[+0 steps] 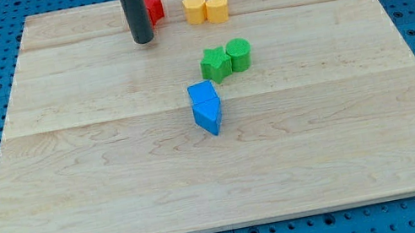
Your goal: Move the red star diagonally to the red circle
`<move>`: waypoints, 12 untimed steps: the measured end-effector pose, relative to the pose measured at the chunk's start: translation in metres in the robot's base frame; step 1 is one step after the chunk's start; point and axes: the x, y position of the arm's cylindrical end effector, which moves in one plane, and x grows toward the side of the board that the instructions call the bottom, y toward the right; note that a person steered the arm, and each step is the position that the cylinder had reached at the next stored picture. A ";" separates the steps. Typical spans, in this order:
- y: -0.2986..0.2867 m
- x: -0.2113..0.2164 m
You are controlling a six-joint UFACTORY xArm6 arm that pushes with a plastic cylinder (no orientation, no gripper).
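**Operator:** Where the rod meets the board, how is my tip positioned?

**Technician:** My tip is seen resting on the board near its far edge, left of centre. No jaws are fitted to the rod, so no open or closed state applies; nothing is clamped.

**Operator:** Where is the task's block located?

**Technician:** A red block is found just beside the rod on the view's right, close to the far edge. It is partly hidden by the rod, so its shape cannot be confirmed as star or circle. Whether it is touched by the rod cannot be determined. Only this one red piece is visible.

**Operator:** Which other blocks are recorded?

**Technician:** Two yellow blocks are placed near the far edge, right of the red block: a yellow hexagon-like block and a yellow block of rounded form, touching each other. Nearer the board's centre, a green star and a green cylinder are set side by side, in contact. Just below them, toward the near edge, two blue blocks are pressed together; their exact shapes cannot be resolved, though angular faces are shown.
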 end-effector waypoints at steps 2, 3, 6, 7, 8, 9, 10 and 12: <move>0.028 0.004; 0.048 -0.006; -0.055 0.081; -0.073 0.067; -0.134 0.039; -0.115 -0.035; -0.063 -0.091; 0.022 -0.074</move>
